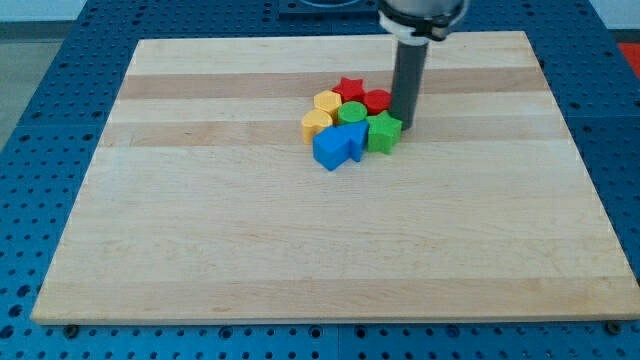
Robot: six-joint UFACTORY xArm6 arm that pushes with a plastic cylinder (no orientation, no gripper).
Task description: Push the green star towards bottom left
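So the green star [383, 131] sits a bit above the middle of the table [300, 250], slightly toward the view's right, at the right-hand end of a tight little cluster of blocks. My tip [407, 124] is right at the star's upper right corner, looks like it's touching or as good as touching it, with the dark rod [409, 82] going straight up out of the view's top.

Going outward from the star: a blue block [355, 141] presses against its left side, and a bigger blue cube-ish block [331, 149] sits just left of that, at the cluster's bottom. Above the star's left is a green cylinder [351, 113], and a red block [377, 100] sits just above the star, right next to the rod. A red star [348, 89] is at the cluster's top. 2 yellow blocks close off the left side, one [327, 102] upper and one [316, 123] lower; can't quite make out their exact shapes.

No pincer on this rig, just the rod, so it's got hold of nothing.

The table is a pale wood board on a blue pegboard base [50, 60].
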